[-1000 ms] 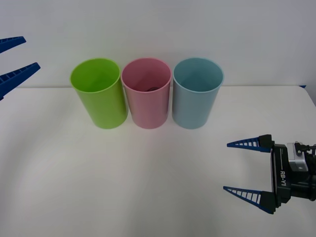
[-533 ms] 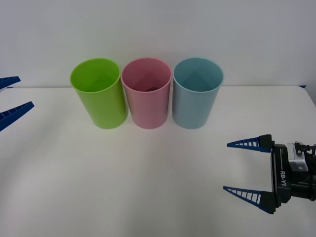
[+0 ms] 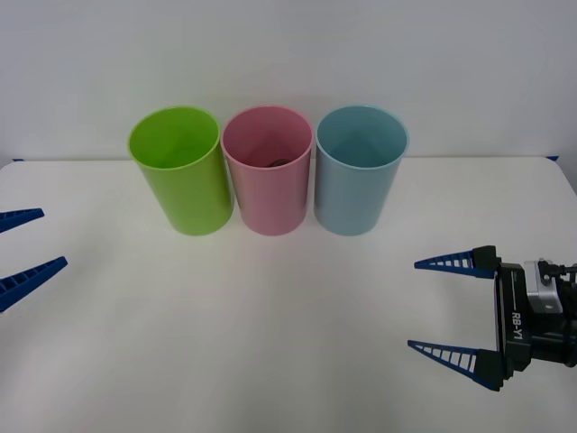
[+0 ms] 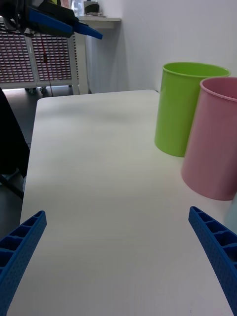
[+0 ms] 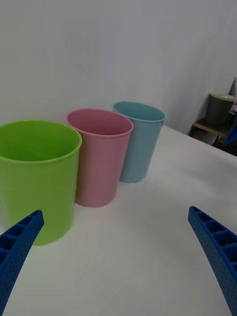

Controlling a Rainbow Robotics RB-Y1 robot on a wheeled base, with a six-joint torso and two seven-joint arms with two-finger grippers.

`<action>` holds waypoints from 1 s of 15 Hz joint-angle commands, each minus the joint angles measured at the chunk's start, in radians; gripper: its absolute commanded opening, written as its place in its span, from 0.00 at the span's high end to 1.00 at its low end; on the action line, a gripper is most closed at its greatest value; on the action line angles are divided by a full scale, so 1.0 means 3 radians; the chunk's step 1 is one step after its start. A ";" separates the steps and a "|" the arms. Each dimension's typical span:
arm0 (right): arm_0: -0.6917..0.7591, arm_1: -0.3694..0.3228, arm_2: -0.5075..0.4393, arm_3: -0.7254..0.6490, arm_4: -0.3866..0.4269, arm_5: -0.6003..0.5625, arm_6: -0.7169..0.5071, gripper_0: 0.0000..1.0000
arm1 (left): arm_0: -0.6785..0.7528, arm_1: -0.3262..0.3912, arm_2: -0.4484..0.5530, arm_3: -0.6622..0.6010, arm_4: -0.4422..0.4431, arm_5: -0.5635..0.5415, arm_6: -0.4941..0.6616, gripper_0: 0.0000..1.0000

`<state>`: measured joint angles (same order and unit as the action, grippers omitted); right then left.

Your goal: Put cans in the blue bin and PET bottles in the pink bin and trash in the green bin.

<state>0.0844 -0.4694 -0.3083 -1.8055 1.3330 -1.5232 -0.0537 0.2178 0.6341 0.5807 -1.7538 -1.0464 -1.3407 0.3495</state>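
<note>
Blue ribbed fingers stand wide apart on both arms, with nothing between them. The right gripper [image 3: 444,311] hangs well above the near right part of the white table [image 3: 270,343], its fingers pointing across toward the robot's left, well apart from the bins. The left gripper [image 3: 22,251] sits at the far left edge of the front view, well above the tabletop, fingers pointing inward and likewise released.

Beyond them, three tall cups stand upright in a tight row near the back of the table: the green bin [image 3: 180,180] on the left, the pink bin [image 3: 268,176] in the middle and the blue bin [image 3: 359,176] on the right. Each nearly touches its neighbour. Something dark lies at the bottom of the pink bin; it is too small and shadowed to identify, though it could be a bottle already sorted. The insides of the green and blue bins look bare as far as the front view reaches.

No can, bottle or piece of trash lies on the open table in front of the bins. Judging by that, the sorting looks finished or paused between items, with both arms drawn clear of the bins. If another item is set down, the next move calls for the nearer arm to reach it with open fingers, close on it, lift it above a rim and drop it into the matching colour without knocking the close-packed cups.
</note>
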 commanded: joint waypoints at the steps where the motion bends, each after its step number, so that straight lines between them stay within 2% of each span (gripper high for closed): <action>1: 0.0000 0.0000 0.0000 0.0000 0.0000 0.0000 0.0000 0.00 | 0.0015 -0.0176 0.0038 -0.0019 -0.0255 -0.0041 -0.0009 0.00; 3: 0.0000 0.0000 0.0000 0.0000 0.0000 0.0000 0.0000 0.00 | 0.0066 -0.0211 0.0038 -0.0060 -0.0408 -0.0077 0.0001 0.00; 6: 0.0000 0.0000 0.0000 0.0000 0.0000 0.0000 0.0000 0.00 | 0.0261 -0.0222 0.0053 -0.0101 -0.0413 -0.0164 -0.0020 0.00; 15: 0.0000 0.0000 0.0000 0.0000 0.0000 0.0000 0.0000 0.00 | 0.0389 -0.0222 0.0069 -0.0101 -0.0378 -0.0184 -0.0132 0.00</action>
<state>0.0844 -0.4694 -0.3083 -1.8055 1.3330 -1.5232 -0.0537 0.3341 0.5676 0.6015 -1.7841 -1.1602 -1.3970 0.3105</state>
